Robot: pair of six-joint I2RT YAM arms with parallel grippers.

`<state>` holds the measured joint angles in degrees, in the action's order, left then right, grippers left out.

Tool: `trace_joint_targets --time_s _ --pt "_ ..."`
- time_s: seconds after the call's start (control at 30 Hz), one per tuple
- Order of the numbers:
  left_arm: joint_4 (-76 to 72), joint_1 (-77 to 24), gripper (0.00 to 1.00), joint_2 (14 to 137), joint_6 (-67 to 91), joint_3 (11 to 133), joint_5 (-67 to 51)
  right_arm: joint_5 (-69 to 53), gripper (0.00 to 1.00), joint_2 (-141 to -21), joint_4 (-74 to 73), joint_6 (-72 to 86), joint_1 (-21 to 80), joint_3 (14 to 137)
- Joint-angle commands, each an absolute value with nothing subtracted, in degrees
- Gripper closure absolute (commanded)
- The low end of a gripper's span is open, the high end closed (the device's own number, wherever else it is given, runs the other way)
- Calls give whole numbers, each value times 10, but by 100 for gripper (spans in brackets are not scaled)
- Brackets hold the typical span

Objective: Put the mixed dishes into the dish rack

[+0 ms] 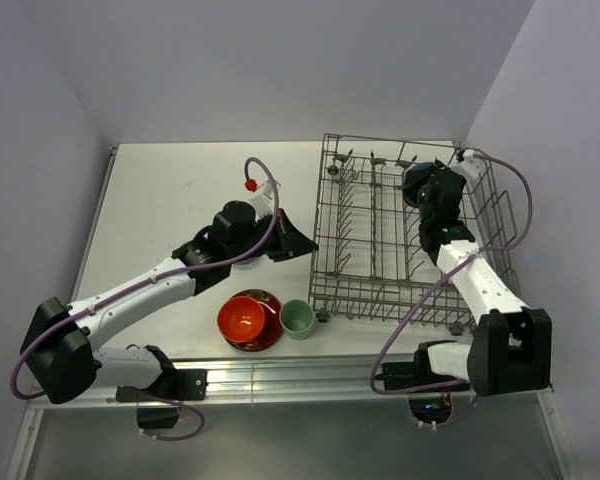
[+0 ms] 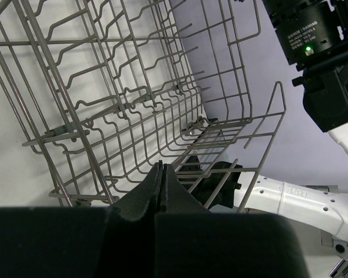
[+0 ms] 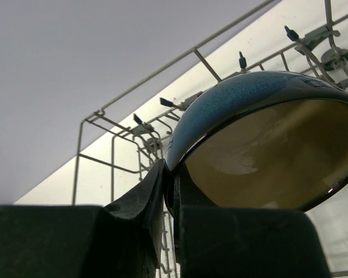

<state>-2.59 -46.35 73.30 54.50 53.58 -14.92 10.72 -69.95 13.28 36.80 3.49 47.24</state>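
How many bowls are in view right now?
2. An orange-red bowl sits on the plate near the front edge. A blue bowl is pinched in the right gripper at the rack's far right. Another may hide under the left arm.

White table (image 1: 160,190): dish rack (image 1: 380,240) on right half; red patterned plate (image 1: 268,336) near front edge, pale green cup (image 1: 297,318) just beside.

A white table (image 1: 160,200) lay before me, matte and faintly marked. Pale lavender walls closed it in on three sides: a back wall (image 1: 280,60), a left wall (image 1: 30,150) and a right wall (image 1: 570,120), each meeting the tabletop at its edge. Along my near edge ran a silvery metal rail (image 1: 300,375), with a grey surface (image 1: 280,440) below it.
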Motion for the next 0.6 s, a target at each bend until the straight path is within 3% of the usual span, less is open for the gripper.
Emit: trace_joint_targets --time_s 0.0,0.57 --pt "-56 -477 100 716 538 535 -159 133 100 -705 225 352 30 479" --pt "-51 -476 100 721 533 541 -149 154 100 -708 207 353 13 443"
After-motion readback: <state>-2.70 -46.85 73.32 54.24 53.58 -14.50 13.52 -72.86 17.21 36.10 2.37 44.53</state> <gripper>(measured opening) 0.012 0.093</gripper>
